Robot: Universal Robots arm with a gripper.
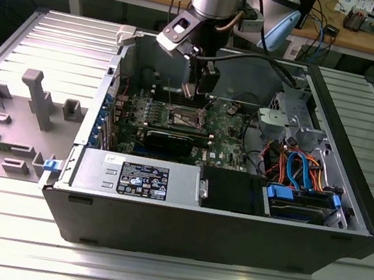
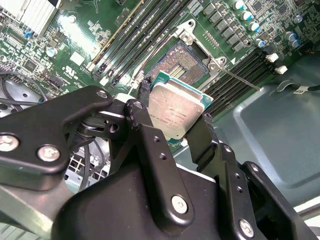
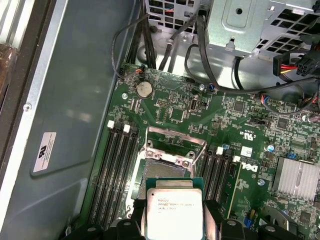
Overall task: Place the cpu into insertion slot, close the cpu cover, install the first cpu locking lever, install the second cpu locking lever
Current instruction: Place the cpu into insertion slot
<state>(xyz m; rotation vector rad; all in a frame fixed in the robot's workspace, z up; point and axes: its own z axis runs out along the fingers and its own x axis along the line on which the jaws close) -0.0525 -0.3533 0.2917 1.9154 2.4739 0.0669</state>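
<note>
Fingers point(image 2: 205, 135) clenched on the chip point(image 2: 176, 112) by opposite edges, sparing its contacts, held flat near the open socket point(image 2: 182, 60), cover point(image 3: 175, 145) swung back

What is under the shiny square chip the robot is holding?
The cpu hangs over the open slot in the green board. Part of the slot's brown middle shows; the cpu covers the rest.
</note>
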